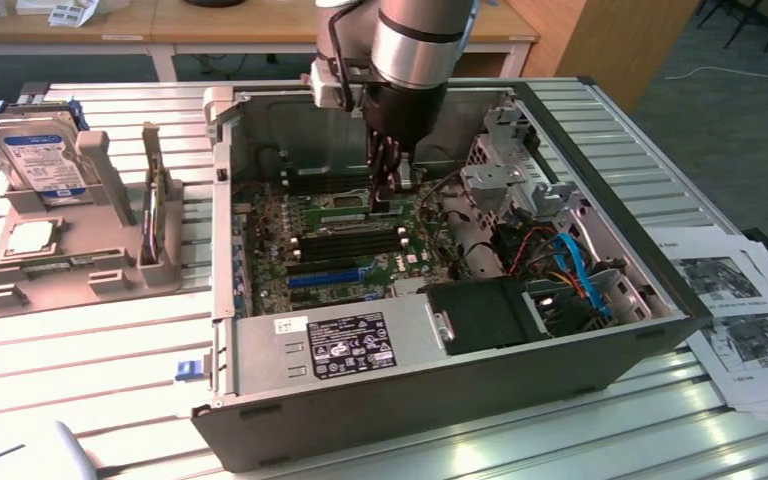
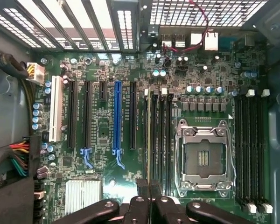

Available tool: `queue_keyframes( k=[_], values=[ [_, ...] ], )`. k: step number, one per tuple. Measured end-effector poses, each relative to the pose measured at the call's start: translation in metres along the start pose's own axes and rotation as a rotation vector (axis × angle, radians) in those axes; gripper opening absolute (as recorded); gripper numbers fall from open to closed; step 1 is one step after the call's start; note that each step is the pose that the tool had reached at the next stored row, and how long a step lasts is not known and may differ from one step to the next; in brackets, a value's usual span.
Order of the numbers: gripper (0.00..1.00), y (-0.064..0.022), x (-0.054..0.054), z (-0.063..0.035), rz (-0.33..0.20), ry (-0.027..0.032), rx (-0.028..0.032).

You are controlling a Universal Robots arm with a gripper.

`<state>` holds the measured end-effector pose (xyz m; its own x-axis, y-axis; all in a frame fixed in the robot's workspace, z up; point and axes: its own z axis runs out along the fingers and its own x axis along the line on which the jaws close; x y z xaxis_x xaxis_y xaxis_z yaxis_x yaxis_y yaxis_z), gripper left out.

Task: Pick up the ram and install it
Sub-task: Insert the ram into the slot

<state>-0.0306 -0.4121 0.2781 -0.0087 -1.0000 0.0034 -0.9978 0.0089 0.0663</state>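
My gripper (image 1: 391, 192) reaches down inside the open computer case (image 1: 237, 330), just above the motherboard (image 1: 344, 250). In the wrist view its two dark fingertips (image 2: 143, 186) are closed on the thin ram stick, so the gripper (image 2: 149, 187) is holding it. A thin pale-green edge, the ram (image 2: 149, 140) seen edge-on, runs out from between them. It lies along the black memory slots (image 2: 161, 140) beside the CPU socket (image 2: 205, 158). I cannot tell whether the stick is seated in a slot or still just above it.
A long blue slot (image 2: 117, 116) and black expansion slots lie beside the memory bank. A second slot bank (image 2: 252, 149) lies past the socket. A drive cage (image 1: 518, 170), cables (image 1: 571, 270) and the power supply (image 1: 357, 340) crowd the case. A hard drive (image 1: 44, 160) stands in a grey holder outside.
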Motion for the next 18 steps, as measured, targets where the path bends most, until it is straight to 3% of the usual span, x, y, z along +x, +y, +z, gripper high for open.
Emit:
queue_keyframes(
  k=[18],
  values=[
    [0.12,-0.001,0.0,0.0328,0.0,-0.0002,0.0]
  ],
)
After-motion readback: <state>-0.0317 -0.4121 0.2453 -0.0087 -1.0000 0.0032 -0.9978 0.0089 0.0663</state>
